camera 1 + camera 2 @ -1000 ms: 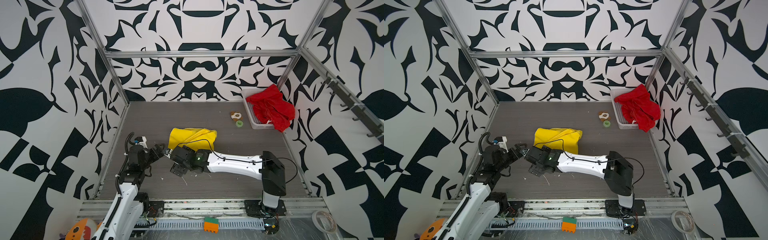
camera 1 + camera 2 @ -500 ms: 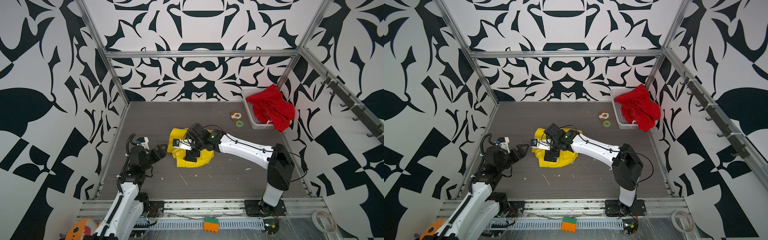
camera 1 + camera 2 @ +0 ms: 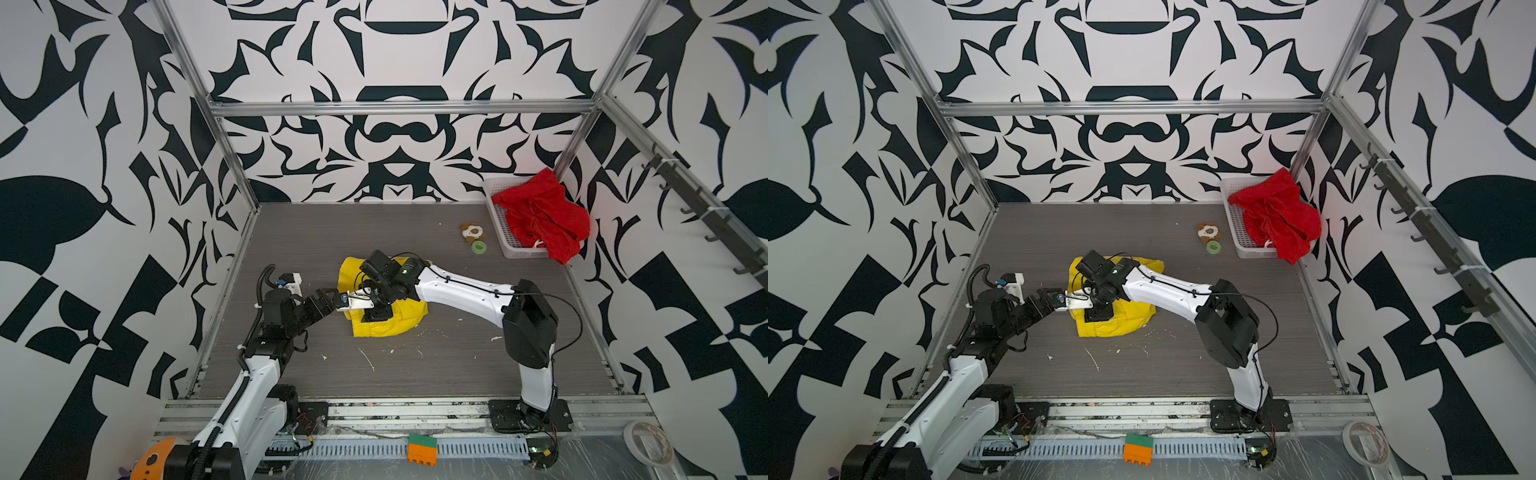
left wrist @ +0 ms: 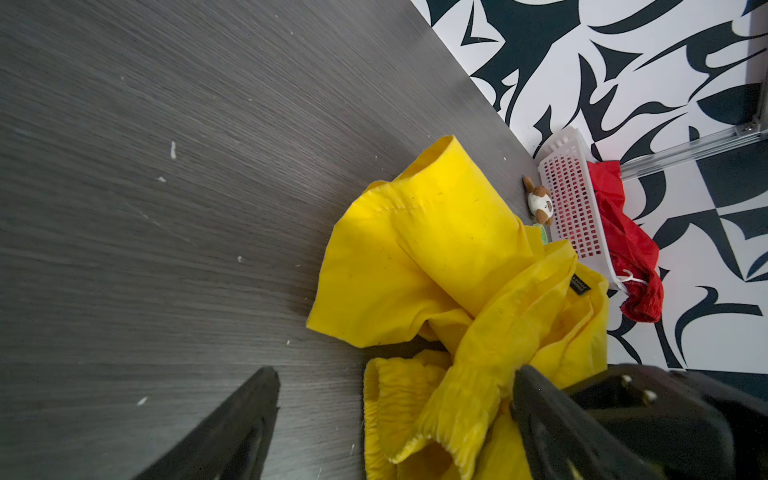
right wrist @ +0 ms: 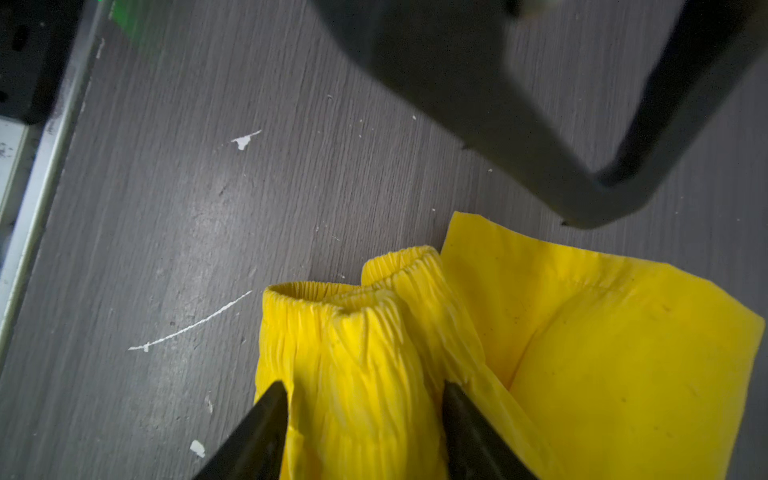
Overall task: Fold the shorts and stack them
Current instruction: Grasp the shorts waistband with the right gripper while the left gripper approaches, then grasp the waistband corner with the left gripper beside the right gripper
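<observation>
- Showing two robot arms meeting over a crumpled pair of yellow shorts (image 3: 390, 324) on a dark wood-grain table (image 3: 316, 232).
- The right gripper (image 3: 372, 309) points down onto the shorts. A second ago it hung fully open over bare table just short of them; it has since swung over the cloth and drawn its jaws about halfway in.
- In the right wrist view its two black fingers (image 5: 257, 432) sit either side of the gathered elastic waistband (image 5: 345, 332), with cloth filling the gap between them. It is closing on the waistband, but has not yet clamped it.
- The shorts looked smoother a second ago; they are now bunched directly beneath this gripper.
- The left gripper (image 3: 332, 297) stays released, jaws wide and holding nothing. Its tips hover just beside the right gripper, at the edge of the yellow cloth.
- The red shorts (image 3: 544, 216) lie well apart from both grippers, heaped over a white mesh basket (image 3: 496, 226) and untouched.
- What this means: handling of the first pair is only starting, with nothing folded or stacked yet. The closing grip suggests a lift or drag to spread the cloth, and the left gripper is well placed to take a second hold.
</observation>
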Robot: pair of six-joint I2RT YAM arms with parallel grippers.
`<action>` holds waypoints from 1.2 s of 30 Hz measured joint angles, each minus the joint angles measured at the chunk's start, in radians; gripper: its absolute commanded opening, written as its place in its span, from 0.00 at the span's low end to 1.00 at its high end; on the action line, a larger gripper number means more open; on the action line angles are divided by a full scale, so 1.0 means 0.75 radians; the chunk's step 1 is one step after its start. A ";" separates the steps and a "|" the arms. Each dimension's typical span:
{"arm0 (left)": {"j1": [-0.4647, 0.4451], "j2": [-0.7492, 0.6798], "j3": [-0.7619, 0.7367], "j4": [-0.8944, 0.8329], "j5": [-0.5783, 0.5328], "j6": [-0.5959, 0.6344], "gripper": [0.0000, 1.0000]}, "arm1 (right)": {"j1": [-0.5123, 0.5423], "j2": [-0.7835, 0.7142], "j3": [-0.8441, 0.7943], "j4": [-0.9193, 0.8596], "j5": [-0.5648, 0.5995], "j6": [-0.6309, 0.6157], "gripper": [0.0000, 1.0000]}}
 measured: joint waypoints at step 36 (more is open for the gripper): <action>-0.358 0.254 -0.019 0.201 0.381 0.054 0.67 | -0.003 -0.711 -0.937 0.572 -0.044 0.102 0.00</action>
